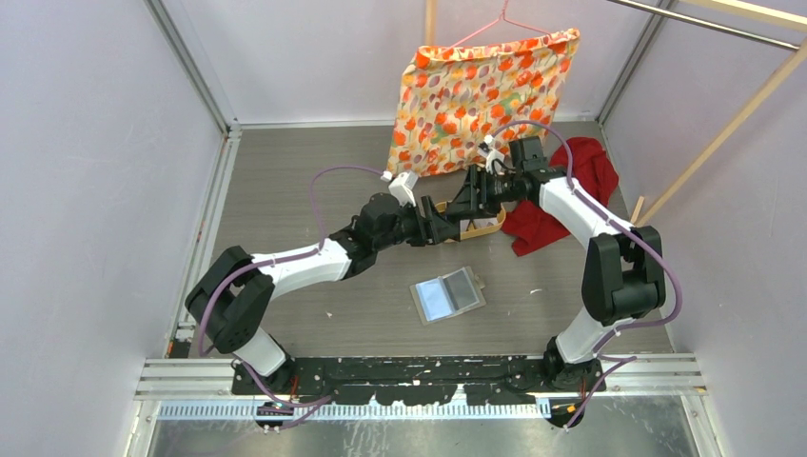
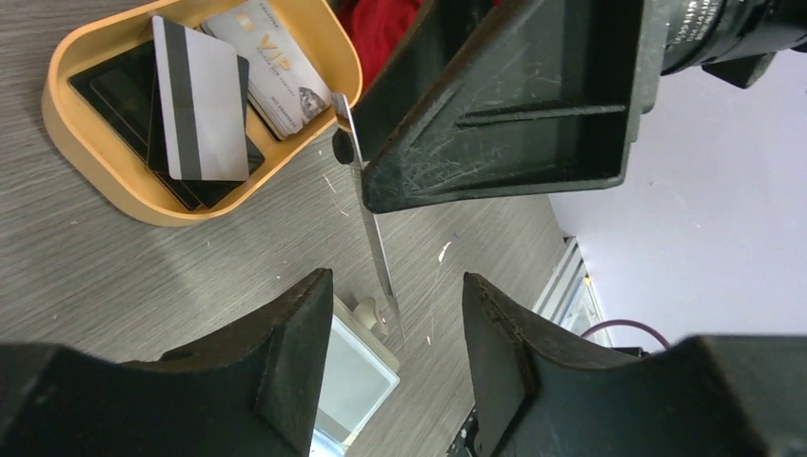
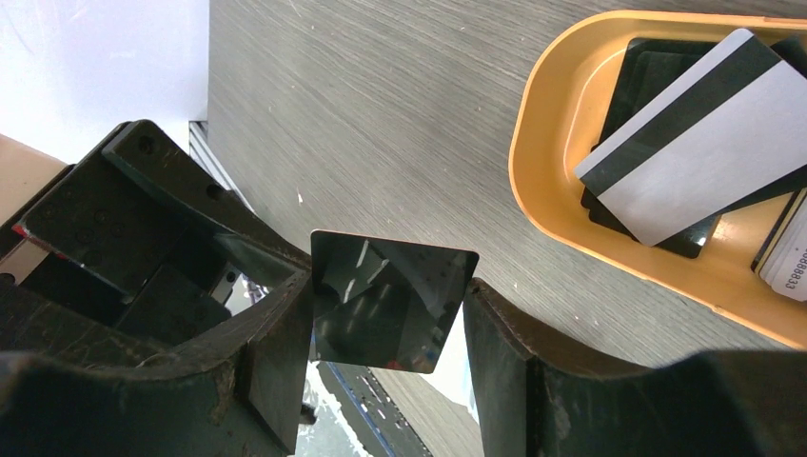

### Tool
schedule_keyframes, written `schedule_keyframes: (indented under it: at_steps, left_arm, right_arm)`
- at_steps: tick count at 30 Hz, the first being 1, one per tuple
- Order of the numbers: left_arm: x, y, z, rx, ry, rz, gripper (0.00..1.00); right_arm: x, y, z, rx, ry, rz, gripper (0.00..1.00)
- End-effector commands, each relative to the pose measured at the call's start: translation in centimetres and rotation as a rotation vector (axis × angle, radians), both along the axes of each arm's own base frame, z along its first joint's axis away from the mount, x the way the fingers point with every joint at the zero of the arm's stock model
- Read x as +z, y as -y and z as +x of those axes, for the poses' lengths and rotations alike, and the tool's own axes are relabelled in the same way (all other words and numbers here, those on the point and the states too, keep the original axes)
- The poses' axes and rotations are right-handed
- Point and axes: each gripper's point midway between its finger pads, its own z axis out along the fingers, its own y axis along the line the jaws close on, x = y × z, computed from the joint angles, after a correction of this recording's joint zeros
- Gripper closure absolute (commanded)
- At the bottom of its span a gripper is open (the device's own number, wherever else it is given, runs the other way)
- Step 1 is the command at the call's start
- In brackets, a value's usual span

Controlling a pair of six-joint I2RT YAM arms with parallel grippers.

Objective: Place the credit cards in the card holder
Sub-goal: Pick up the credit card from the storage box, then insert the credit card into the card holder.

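Nearest, a black card (image 3: 390,300) is pinched edge to edge in the jaws of the right gripper (image 3: 385,328), apparently offered for a handover. The jaws of the left gripper (image 2: 395,286) are spread either side of it, not touching. The card holder (image 1: 447,295) is laid open on the bench (image 1: 285,171), pockets up.

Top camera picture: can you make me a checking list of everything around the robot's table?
Surface: grey wood-grain table, a few pale specks.
Job's things: card holder lies open in front of the arms; black card held in the air; silver striped card and VIP card lie in the tan tray.
Clutter: red cloth beside the tray; flowery cloth on a hanger behind.
Grippers: right gripper shut on the black card; left gripper open, fingers either side of the card's free end.
Cables: purple cables loop along both arms.
Surroundings: pale walls; wooden poles on the right.
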Motion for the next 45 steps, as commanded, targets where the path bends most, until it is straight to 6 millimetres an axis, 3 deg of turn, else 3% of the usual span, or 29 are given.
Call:
schedule_keyframes:
  at_steps: [1, 9, 14, 17, 21, 24, 27, 31, 34, 38, 45]
  left_arm:
    - [1.1, -0.2, 1.3, 0.082, 0.039, -0.001, 0.51]
    - [0.6, 0.4, 1.6, 0.078, 0.013, 0.006, 0.73]
    - [0.7, 0.5, 1.5, 0.068, 0.018, 0.000, 0.98]
    - [0.5, 0.4, 0.9, 0.050, 0.021, -0.012, 1.00]
    - [0.0, -0.5, -0.7, 0.036, 0.004, -0.052, 1.00]
    - [-0.7, -1.7, -2.8, 0.023, -0.011, -0.086, 1.00]
    - [-0.8, -2.7, -5.8, -0.007, -0.011, -0.146, 1.00]
    - [-1.2, -3.4, -9.5, -0.051, -0.015, -0.234, 1.00]
    - [-1.6, -3.8, -11.3, -0.074, -0.023, -0.285, 1.00]
    - [-2.7, -3.6, -12.4, -0.101, -0.070, -0.305, 1.00]
    - [-5.4, -3.4, -13.1, -0.105, -0.144, -0.322, 1.00]
  right_arm:
    - [2.1, -0.5, -0.4, 0.031, 0.096, 0.014, 0.41]
    - [2.5, -0.9, -0.9, 0.051, 0.118, 0.012, 0.42]
    - [2.5, -1.0, -1.5, 0.071, 0.143, 0.001, 0.41]
    - [2.9, -1.1, -2.3, 0.117, 0.180, 0.013, 0.32]
    - [4.2, -0.7, -4.2, 0.232, 0.269, 0.032, 0.03]
    - [5.6, 0.3, -5.9, 0.328, 0.372, 0.035, 0.00]
    - [5.8, 1.2, -7.8, 0.404, 0.461, 0.018, 0.00]
    - [2.9, 2.1, -10.9, 0.511, 0.522, -0.023, 0.00]
    - [-1.1, 3.3, -11.9, 0.566, 0.455, -0.158, 0.00]
    - [-5.2, 4.0, -11.1, 0.573, 0.342, -0.328, 0.04]
    - [-8.0, 4.3, -10.0, 0.575, 0.221, -0.445, 0.23]
